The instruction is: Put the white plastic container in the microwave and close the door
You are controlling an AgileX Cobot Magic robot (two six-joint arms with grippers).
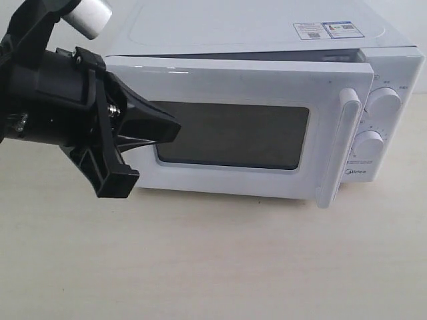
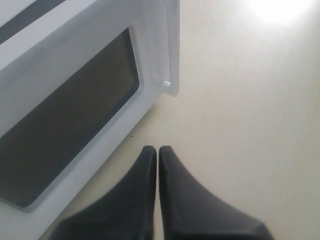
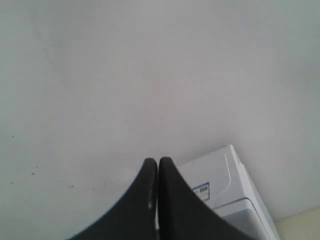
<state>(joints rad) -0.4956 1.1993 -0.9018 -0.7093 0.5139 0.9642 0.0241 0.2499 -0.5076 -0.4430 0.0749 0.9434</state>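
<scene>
– Microwave (image 1: 233, 30): where does it sit?
– On the pale table (image 1: 233, 267), at the back, front turned to the exterior camera.
– And furthest left?
– The left gripper (image 1: 175, 130), black fingers pressed together, nothing between them. It points at the left part of the door (image 1: 220, 80). From its wrist camera the tips are close to the door, with a strip of table between.
– The door itself?
– Nearly shut; a thin dark gap runs along its top edge. Its dark window (image 1: 233, 137) shows nothing I can make out, so I cannot tell where the white plastic container is.
– Further right?
– The vertical bar handle (image 1: 337, 150), then two round dials (image 1: 383, 101), one above the other. A small sticker (image 1: 325, 30) lies on top.
– The right gripper (image 3: 158, 161)?
– Seen only by its own wrist camera: fingers pressed together, empty, facing a plain wall with the microwave's top corner beside them.
</scene>
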